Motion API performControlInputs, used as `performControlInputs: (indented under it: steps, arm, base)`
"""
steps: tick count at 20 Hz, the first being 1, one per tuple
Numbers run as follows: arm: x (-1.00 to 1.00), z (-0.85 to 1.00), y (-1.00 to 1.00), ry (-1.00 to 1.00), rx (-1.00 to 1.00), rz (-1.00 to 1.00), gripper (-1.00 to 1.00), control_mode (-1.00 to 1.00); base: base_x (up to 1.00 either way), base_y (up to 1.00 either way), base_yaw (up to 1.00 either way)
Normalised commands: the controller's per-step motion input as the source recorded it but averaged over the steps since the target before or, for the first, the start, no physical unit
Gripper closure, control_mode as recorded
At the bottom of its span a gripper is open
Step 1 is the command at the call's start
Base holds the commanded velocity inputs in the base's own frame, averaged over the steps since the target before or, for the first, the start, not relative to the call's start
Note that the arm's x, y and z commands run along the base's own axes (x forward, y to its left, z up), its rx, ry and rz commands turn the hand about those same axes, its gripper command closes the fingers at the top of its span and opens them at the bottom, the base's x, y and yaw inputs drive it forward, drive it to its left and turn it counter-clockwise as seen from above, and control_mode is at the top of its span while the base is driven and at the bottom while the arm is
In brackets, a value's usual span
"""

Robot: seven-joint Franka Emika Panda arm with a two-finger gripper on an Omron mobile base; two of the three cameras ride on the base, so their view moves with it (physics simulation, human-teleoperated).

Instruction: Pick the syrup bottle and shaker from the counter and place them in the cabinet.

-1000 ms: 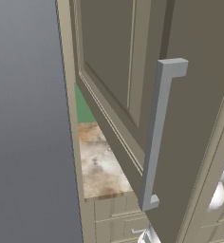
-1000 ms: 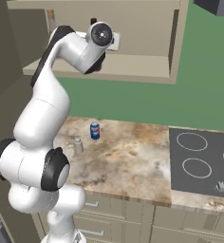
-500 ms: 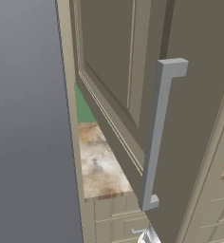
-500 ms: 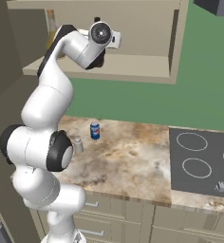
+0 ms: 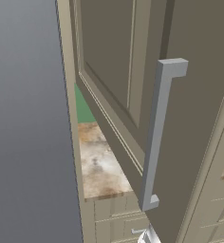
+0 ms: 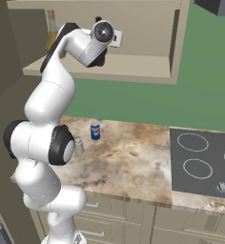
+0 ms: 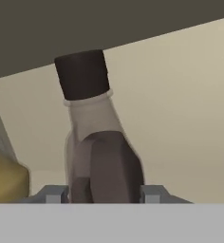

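Note:
The syrup bottle (image 7: 92,128), with a dark cap, a clear neck and dark contents, stands upright right in front of the hand camera. My gripper (image 7: 102,192) is shut on its body. Pale inside walls of the cabinet (image 6: 133,71) lie behind the bottle. In the right base view my arm (image 6: 81,45) reaches up into the open cabinet, and its wrist hides most of the gripper and the bottle, all but its dark cap. The small grey shaker (image 6: 78,145) stands on the counter (image 6: 128,157) beside my arm's shoulder. The cabinet door (image 5: 114,57) hangs open, close to the left base camera.
An amber bottle (image 6: 50,28) stands at the left end of the cabinet shelf, seen as a yellow shape (image 7: 7,178) beside the syrup bottle. A blue can (image 6: 95,131) stands behind the shaker. A black cooktop (image 6: 205,162) lies to the right. The door's long grey handle (image 5: 154,137) juts out.
The arm's shoulder and elbow links have swung to a more upright stance. The hand has stayed in the cabinet opening, rising slightly. The grip is unchanged.

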Motion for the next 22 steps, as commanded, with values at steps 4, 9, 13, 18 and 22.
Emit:
performControlInputs:
  steps: [4,9,13,18,22]
  arm:
    - [0.04,-0.31,0.01,-0.06,-0.06,0.06,1.0,-1.0]
    - [0.05,-0.17,0.02,-0.03,-0.06,0.03,1.0,-1.0]
    - [0.02,0.0,0.0,0.01,-0.02,0.0,1.0,-1.0]
    - [0.03,0.0,0.0,0.01,0.0,0.0,-1.0,-1.0]
    - [0.0,0.03,0.0,0.02,0.0,-0.02,-1.0,-1.0]
  base:
    - [0.0,0.0,0.0]
    - [0.0,0.0,0.0]
    - [0.0,0.0,0.0]
    - [0.0,0.0,0.0]
    - [0.0,0.0,0.0]
